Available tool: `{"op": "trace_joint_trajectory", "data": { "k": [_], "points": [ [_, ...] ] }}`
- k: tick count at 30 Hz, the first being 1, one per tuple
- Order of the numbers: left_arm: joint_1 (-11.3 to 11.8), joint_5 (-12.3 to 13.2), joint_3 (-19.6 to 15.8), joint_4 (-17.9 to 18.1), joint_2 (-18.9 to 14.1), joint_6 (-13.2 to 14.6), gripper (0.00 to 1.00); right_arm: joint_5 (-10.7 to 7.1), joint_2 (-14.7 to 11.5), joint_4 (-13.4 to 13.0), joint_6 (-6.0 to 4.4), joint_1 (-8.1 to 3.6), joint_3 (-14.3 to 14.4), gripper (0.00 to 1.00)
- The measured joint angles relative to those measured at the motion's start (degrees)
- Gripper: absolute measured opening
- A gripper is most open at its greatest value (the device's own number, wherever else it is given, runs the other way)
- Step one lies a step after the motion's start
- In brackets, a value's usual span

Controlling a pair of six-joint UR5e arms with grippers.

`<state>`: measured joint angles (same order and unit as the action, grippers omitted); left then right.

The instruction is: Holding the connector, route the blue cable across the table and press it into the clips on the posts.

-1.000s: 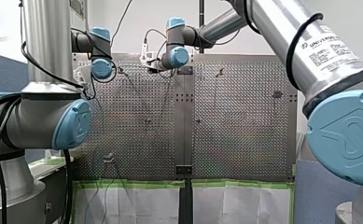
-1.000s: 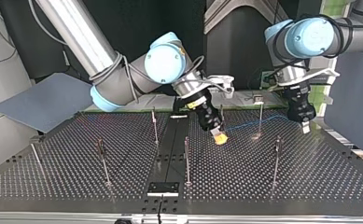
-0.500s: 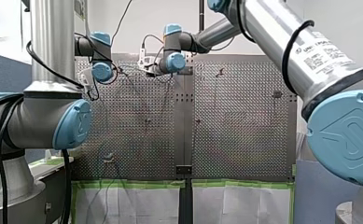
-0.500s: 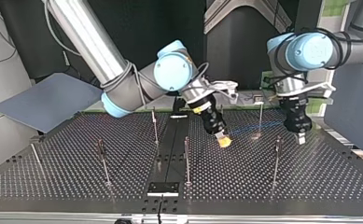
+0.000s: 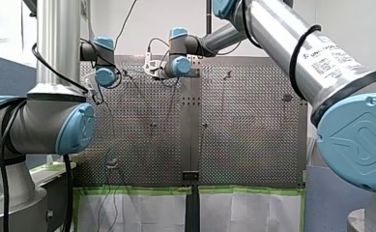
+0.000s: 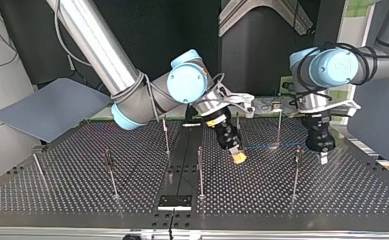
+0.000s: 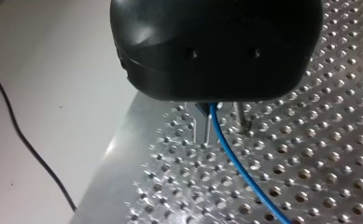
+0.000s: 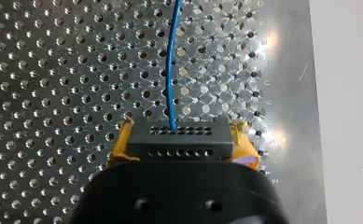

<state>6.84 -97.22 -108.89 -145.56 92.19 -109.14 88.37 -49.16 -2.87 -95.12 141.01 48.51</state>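
The right claw (image 6: 238, 157) has its yellow pads clamped on the black connector (image 8: 179, 140), the sensible hold, while the left claw (image 7: 203, 133) pinches the thin, floppy blue cable (image 7: 237, 165), strung low over the bench (image 6: 82, 190) between them, light but probably easily kinked.

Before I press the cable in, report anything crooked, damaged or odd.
Nothing stands out. The connector sits square between the yellow pads of my right pincer, and the blue cable leaves it in a smooth, unkinked line to my left pincer.
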Motion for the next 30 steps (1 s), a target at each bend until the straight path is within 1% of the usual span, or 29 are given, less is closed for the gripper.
{"op": "trace_joint_trajectory", "data": {
  "k": [6, 14, 20, 24, 28, 30],
  "points": [
    [0.70, 0.70, 1.00, 1.79, 1.86, -1.03, 0.00, 0.30, 0.05, -0.04, 0.23, -0.06, -0.04, 0.00],
    [2.03, 2.47, 1.56, 3.93, 2.22, -2.44, 0.00, 0.69, 0.06, 0.00, 0.33, -0.08, -0.14, 0.00],
    [3.08, 4.34, 1.62, 5.42, 2.39, -3.21, 0.00, 1.32, 0.07, 0.01, 0.24, -0.12, -0.37, 0.00],
    [3.42, 5.48, 2.20, 5.67, 3.57, -3.31, 0.00, 1.94, 0.07, 0.14, -0.02, -0.27, -1.14, 0.00],
    [3.81, 5.55, 2.72, 6.07, 5.08, -3.45, 0.00, 2.28, 0.06, 0.22, -0.14, -0.47, -1.64, 0.00],
    [4.49, 5.53, 2.92, 6.21, 5.48, -3.59, 0.00, 2.37, 0.07, 0.27, -0.16, -0.55, -1.73, 0.00]
  ]
}}
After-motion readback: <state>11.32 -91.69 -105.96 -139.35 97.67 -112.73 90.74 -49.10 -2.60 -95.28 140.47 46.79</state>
